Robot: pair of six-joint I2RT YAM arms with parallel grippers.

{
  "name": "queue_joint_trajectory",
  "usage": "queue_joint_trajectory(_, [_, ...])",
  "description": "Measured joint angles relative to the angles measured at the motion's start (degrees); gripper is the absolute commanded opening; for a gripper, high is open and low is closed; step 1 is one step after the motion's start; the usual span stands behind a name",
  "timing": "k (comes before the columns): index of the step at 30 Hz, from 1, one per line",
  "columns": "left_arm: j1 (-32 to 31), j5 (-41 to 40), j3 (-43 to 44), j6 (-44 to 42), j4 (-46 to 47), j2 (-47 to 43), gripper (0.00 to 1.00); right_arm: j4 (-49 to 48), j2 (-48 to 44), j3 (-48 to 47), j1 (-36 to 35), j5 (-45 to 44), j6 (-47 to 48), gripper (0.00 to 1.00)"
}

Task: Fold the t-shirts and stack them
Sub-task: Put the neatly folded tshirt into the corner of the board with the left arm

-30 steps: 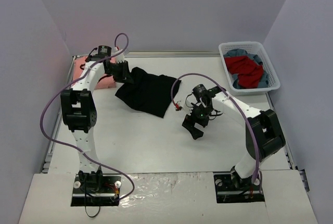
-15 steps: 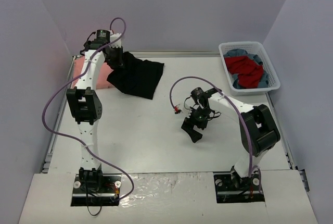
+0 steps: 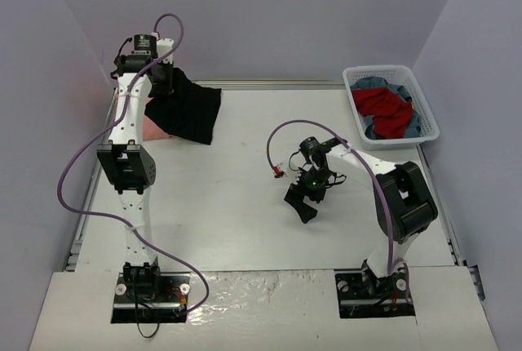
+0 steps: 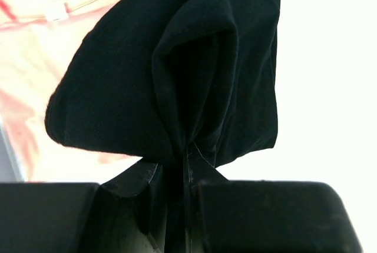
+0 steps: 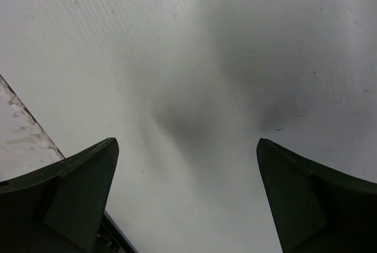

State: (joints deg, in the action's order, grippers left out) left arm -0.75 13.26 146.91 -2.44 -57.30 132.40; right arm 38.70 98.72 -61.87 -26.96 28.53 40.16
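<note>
The black t-shirt [image 3: 189, 110] hangs bunched from my left gripper [image 3: 163, 82] at the far left of the table. In the left wrist view my left gripper [image 4: 187, 154] is shut on a pinch of the black t-shirt [image 4: 194, 70], which drapes away from the fingers. The salmon-pink t-shirt [image 3: 153, 126] lies flat under it at the far left corner, mostly covered, and shows in the left wrist view [image 4: 35, 70] too. My right gripper [image 3: 303, 200] is open and empty above bare table in the middle; its fingers [image 5: 70, 188] are spread wide.
A white basket [image 3: 426, 106] holding red and blue clothes stands at the far right. A small red clip on the purple cable [image 3: 279, 173] hangs near the right arm. Walls close in the table on the left, back and right.
My left gripper has carried the black t-shirt left and toward the back, over the pink one. The right arm has drawn slightly toward the near side, still open.
</note>
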Motion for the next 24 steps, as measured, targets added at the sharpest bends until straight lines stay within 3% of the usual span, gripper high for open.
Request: queue_joint_trajectory(24, [0.46,-6.23,5.27,-4.28,-1.11,-0.63,0.02,-1.11,1.46,0.42,0.02,-2.12,-0.02,1.0])
